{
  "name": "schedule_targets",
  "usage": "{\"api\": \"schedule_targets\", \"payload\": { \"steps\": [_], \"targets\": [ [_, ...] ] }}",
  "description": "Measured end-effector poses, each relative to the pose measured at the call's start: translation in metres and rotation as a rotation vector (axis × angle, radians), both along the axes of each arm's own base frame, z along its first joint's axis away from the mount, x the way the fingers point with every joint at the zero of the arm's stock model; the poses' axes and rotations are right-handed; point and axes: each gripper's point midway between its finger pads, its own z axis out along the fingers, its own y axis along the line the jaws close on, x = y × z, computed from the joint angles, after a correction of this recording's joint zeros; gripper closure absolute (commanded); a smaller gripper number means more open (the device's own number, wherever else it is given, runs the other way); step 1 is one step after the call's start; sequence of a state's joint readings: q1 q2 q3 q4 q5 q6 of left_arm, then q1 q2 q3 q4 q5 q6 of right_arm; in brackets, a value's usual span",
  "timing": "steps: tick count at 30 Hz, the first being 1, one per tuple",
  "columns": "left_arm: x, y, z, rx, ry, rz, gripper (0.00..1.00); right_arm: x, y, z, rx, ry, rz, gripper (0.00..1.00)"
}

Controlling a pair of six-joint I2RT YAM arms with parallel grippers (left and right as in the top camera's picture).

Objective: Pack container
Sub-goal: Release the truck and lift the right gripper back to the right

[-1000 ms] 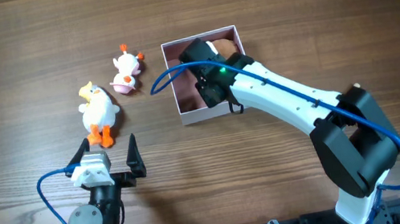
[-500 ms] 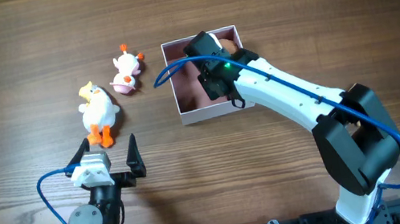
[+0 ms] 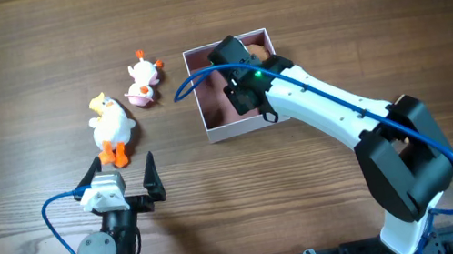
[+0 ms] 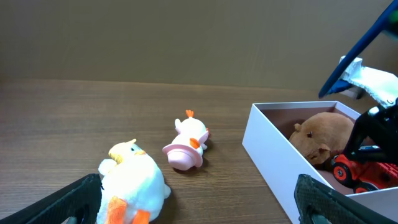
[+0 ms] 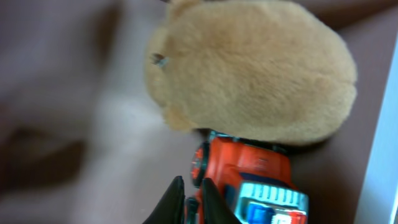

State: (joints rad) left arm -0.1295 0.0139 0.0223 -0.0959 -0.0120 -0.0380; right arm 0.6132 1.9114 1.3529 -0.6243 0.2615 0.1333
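where: container (image 4: 264,146) sits on bench (image 3: 11,52), near white duck (image 3: 111,123) | right fingers (image 5: 191,200): nearly shut inside it, hold nothing, just above red car (image 5: 249,180) | left fingers (image 3: 122,183): wide open, empty | feel: probably light, stiff, slides easily; hold one side wall

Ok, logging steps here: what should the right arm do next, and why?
Probably open the right claw and lift: the red toy truck already rests in the white pink-lined box beside the tan plush hamster, while a white plush duck and a small pink duck wait outside.
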Motion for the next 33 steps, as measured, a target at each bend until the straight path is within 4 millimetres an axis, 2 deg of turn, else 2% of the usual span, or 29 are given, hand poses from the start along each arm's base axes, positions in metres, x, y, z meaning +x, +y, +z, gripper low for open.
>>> {"api": "schedule_targets", "payload": {
  "steps": [2,5,6,8,9,11,14,18,20,23,33],
  "targets": [
    [0.0,0.0,0.0,0.0,0.0,0.0,0.0,0.0,0.005,0.012,0.035,-0.016,0.01,0.72],
    [0.0,0.0,0.0,0.0,0.0,0.0,0.0,0.001,0.006,0.044,0.089,-0.071,0.016,0.58],
    [0.0,0.0,0.0,0.0,0.0,0.0,0.0,0.002,0.003,0.064,0.122,-0.107,0.002,0.42],
    [0.0,0.0,0.0,0.0,0.0,0.0,0.0,0.001,-0.013,0.102,0.172,-0.163,-0.038,0.24],
    [0.0,0.0,0.0,0.0,0.0,0.0,0.0,-0.003,-0.03,0.122,0.192,-0.184,-0.077,0.01],
    [0.0,0.0,0.0,0.0,0.0,0.0,0.0,-0.009,-0.061,0.142,0.197,-0.196,-0.144,0.01],
    [0.0,0.0,0.0,0.0,0.0,0.0,0.0,-0.026,-0.13,0.17,0.186,-0.206,-0.302,0.0],
    [0.0,0.0,0.0,0.0,0.0,0.0,0.0,-0.043,-0.2,0.179,0.164,-0.198,-0.491,0.0],
    [0.0,0.0,0.0,0.0,0.0,0.0,0.0,-0.049,-0.222,0.176,0.157,-0.179,-0.572,0.0],
    [0.0,0.0,0.0,0.0,0.0,0.0,0.0,-0.053,-0.237,0.173,0.157,-0.165,-0.635,0.01],
    [0.0,0.0,0.0,0.0,0.0,0.0,0.0,-0.053,-0.237,0.173,0.161,-0.167,-0.64,0.0]
  ]
}}
